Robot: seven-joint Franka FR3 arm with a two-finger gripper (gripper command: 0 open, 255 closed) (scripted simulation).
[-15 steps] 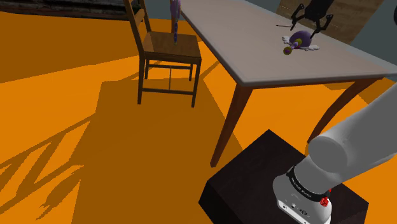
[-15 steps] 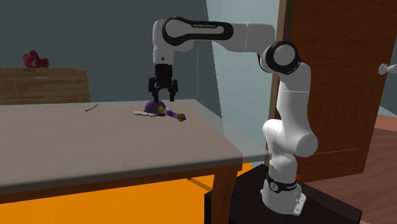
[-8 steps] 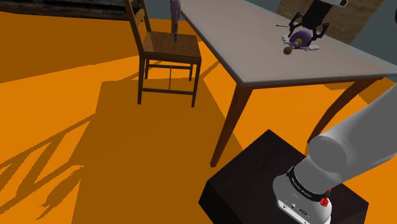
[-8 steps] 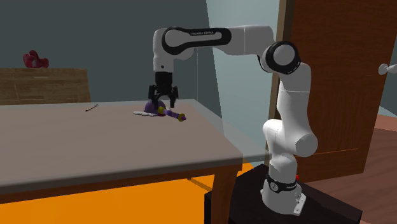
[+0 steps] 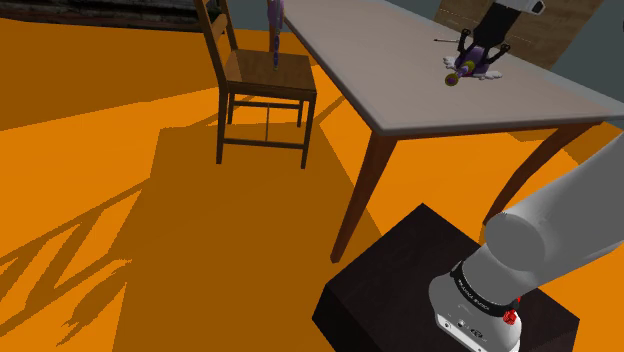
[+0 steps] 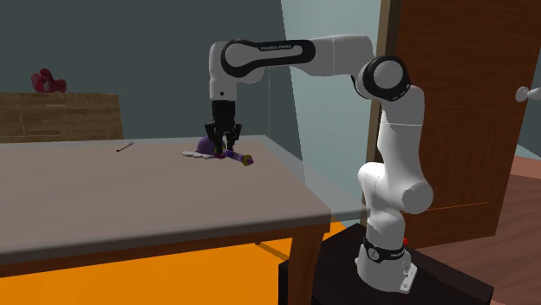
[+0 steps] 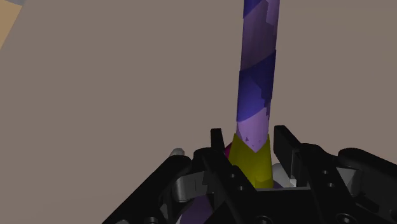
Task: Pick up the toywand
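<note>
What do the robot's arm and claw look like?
The arm is rounded white tubes with dark joints, small dark lettering on one link and a red spot near its base. The claw is all black, with two blocky fingers.

Bare tabletop (image 6: 156,186) around wand (image 7: 257,83) — chair (image 5: 255,68) well apart

Wand (image 7: 257,95) shaft cut by wrist-view edge; head hidden behind claw (image 7: 249,139). Thin dark item (image 6: 125,147) too small to identify.
</note>
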